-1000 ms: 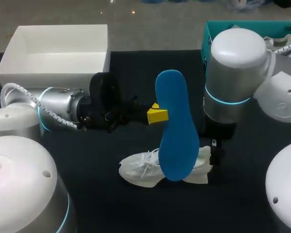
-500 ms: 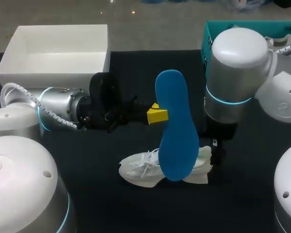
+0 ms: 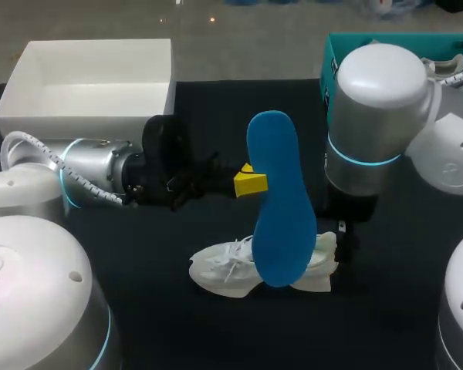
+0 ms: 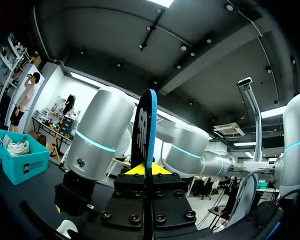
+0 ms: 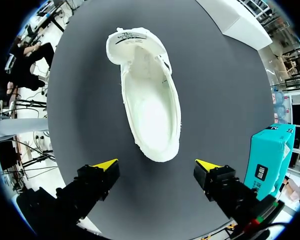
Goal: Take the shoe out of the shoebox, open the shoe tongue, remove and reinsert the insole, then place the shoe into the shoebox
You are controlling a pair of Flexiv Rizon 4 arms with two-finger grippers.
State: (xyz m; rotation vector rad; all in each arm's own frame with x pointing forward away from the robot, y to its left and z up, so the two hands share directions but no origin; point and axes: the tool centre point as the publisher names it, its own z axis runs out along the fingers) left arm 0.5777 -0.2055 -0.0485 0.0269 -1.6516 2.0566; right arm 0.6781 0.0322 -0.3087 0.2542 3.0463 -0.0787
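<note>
Left end effector point(image 3: 251, 183): clenched on the blue insole point(image 3: 280, 208), pinching it by one long edge above the middle of the counter point(image 3: 162, 316).
Insole: stands on end, its narrower end up and its broader end down over the shoe point(image 3: 224, 271). Whether the lower end touches the shoe cannot be told.
Why held so: it looks to be out of the shoe and poised above the opening, so the lower end can be fed back in first.
Shoe: white, resting on its sole near the middle of the counter. Its mouth is wide open and the inside is bare in the right wrist view.
Right end effector point(image 5: 155, 166): released, with its fingers spread wide and hovering over the heel end, touching nothing.
Why placed so: probably waiting to steady the heel while the insole goes in, as a light shoe would likely slide under a push.
Stage: the insole is out and reinserting it seems to be the step in hand; boxing the shoe is not yet done.
Shoebox point(image 3: 77, 127): teal and open-topped, at the far right corner, well apart from the shoe.
In the way: the right arm point(image 3: 370, 116) stands just beside the insole, leaving little room to swing it. The right arm lies across the path between shoe and shoebox.
Other: a white bin sits by the far left corner, clear of the work.
</note>
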